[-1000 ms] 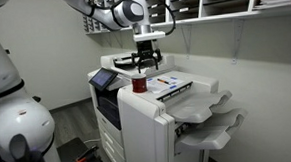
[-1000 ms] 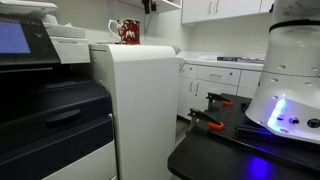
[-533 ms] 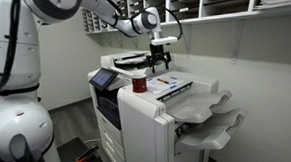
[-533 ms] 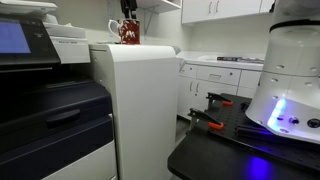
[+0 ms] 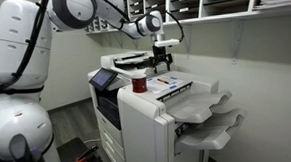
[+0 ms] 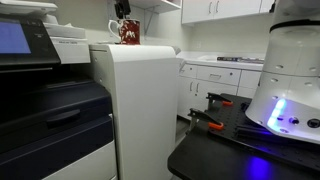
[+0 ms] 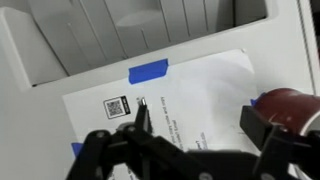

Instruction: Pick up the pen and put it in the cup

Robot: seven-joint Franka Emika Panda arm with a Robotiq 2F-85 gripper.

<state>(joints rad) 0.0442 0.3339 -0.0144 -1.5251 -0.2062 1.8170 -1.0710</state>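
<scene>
The small dark red cup (image 5: 139,83) stands on top of the white printer (image 5: 147,116). It also shows in the other exterior view (image 6: 130,33) and at the right edge of the wrist view (image 7: 290,104). My gripper (image 5: 162,58) hangs open and empty above a printed sheet (image 7: 190,100) taped to the printer top, a little beyond the cup. In the wrist view the gripper (image 7: 200,120) has its fingers spread wide over the sheet. A thin dark mark on the sheet (image 5: 167,81) may be the pen; I cannot tell. No pen is clear in the wrist view.
Blue tape (image 7: 148,71) holds the sheet's far edge. The printer's document feeder (image 5: 124,60) rises behind the cup, with output trays (image 5: 207,113) at the side. Wall shelves (image 5: 221,2) hang close above the arm. My own base (image 6: 290,70) stands on a dark counter.
My gripper has moved from above the cup sideways to over the printed sheet. The arm has swung across behind it. The cup has not moved.
</scene>
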